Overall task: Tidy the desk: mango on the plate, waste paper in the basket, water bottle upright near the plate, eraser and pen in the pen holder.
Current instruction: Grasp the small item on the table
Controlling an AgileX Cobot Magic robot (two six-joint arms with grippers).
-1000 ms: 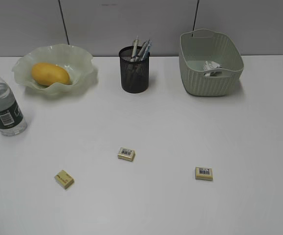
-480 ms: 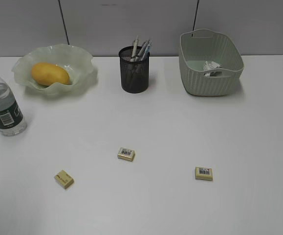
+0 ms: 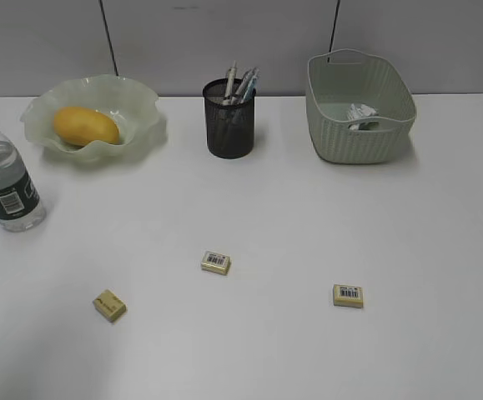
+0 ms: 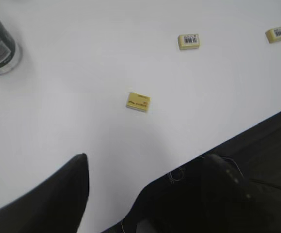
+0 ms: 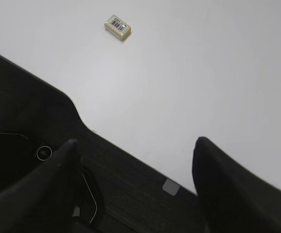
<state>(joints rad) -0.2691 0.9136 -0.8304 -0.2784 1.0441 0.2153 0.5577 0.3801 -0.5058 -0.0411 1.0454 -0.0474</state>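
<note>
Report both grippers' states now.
Left gripper: open, holding nothing.
Right gripper: open, holding nothing.

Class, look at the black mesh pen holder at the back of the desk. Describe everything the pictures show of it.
The pen holder is a black wire-mesh cylinder, open at the top, standing upright on the white desk near its back edge. It sits between the plate on its left and the basket on its right, touching neither. Several pens lean out of it toward the right. It appears only in the exterior view; no claw is near it.
</note>
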